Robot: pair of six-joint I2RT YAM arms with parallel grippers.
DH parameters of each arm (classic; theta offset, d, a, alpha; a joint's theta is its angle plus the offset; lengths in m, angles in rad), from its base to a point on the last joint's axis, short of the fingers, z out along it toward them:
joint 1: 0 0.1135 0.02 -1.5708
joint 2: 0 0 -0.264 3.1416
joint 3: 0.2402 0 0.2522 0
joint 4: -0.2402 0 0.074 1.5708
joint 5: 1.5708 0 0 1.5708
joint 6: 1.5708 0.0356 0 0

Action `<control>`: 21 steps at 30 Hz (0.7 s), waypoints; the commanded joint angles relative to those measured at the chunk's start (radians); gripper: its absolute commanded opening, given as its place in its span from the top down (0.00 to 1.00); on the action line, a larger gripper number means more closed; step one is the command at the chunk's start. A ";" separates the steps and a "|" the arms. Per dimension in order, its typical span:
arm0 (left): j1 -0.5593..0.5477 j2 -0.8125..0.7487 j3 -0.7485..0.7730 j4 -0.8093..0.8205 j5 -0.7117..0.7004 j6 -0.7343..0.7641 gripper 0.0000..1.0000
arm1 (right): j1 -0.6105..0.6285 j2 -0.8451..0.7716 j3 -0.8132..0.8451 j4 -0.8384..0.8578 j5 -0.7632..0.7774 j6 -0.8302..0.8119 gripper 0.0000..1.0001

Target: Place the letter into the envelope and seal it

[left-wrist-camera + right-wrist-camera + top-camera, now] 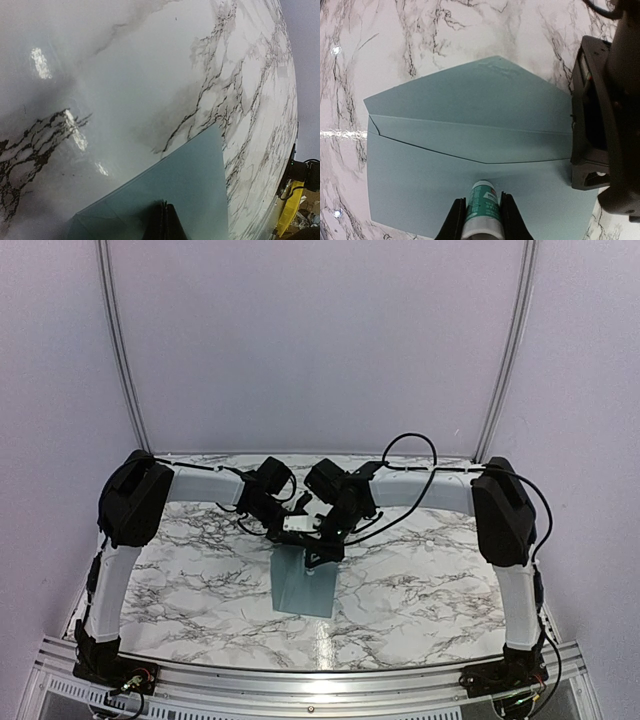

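The envelope (430, 200) lies flat near the middle of the desk (430, 580), between the two arms. It is a smooth, matte blue-grey rectangle of thin paper, and its triangular flap (485, 90) is folded open, the point aimed away from the right wrist camera. A crisp straight crease marks the flap's fold. Below it a shallow V edge shows the mouth of the pocket. The paper near the flap's tip looks faintly rippled.

The desk is a glossy white slab with grey-black marble veining, and lamp glare sits on it in bright spots.

The right pincer (482, 200) is narrowed around a glue stick (482, 207), a small cylinder with a white body and a green-teal label. Its rounded end reaches the envelope's face just under the V edge. The black fingers (454, 220) are straight, tapered and matte.

The left pincer (162, 222) is fully closed, its dark tips pressed together into one blunt wedge. In the left wrist view they stand on the envelope's surface, near one short end. I cannot tell whether they bear down on the paper
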 commanded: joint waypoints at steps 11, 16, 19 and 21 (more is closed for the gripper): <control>-0.009 0.061 -0.022 -0.068 -0.049 0.018 1.00 | -0.032 0.019 0.047 0.032 0.081 0.034 1.00; -0.009 0.065 -0.022 -0.068 -0.049 0.019 1.00 | -0.011 0.025 0.032 0.003 -0.008 0.016 1.00; -0.009 0.064 -0.022 -0.068 -0.050 0.018 1.00 | 0.011 0.031 0.026 -0.015 -0.048 0.002 1.00; -0.009 0.065 -0.022 -0.070 -0.050 0.018 1.00 | 0.021 0.037 0.030 -0.036 -0.085 -0.006 1.00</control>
